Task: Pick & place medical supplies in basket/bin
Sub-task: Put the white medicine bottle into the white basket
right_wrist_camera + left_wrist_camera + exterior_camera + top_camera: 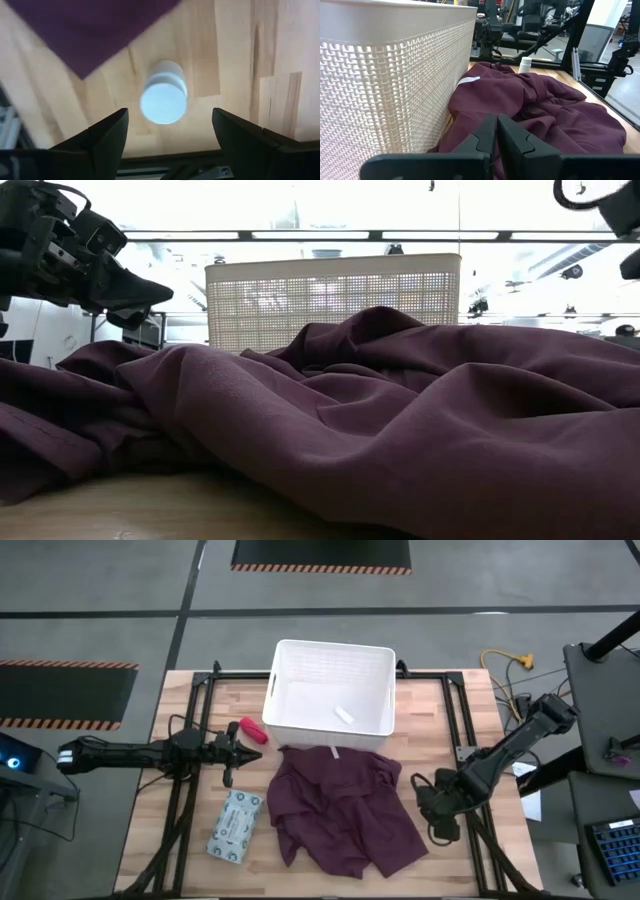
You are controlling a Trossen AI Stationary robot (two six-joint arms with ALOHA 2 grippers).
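The white basket [372, 666] stands at the table's far middle, and a tiny white stick [343, 715] lies on its floor. A red tube [250, 730] lies on the table by the basket's left near corner. My left gripper [245, 751], shut [496, 135], hovers just near of the tube. The pale patterned packet [235, 825] lies flat near the left front. My right gripper [432, 802] points down, open [170, 117], with one finger on either side of the upright white bottle [164, 98] and a gap at each. The left wrist view shows the bottle [525, 64] beyond the cloth.
A large crumpled maroon cloth [340, 810] lies between the grippers, against the basket's near wall [395, 100], and fills the low view [380, 410]. Black frame rails [185, 800] run along both sides of the table. Cables [505, 665] lie past the right far corner.
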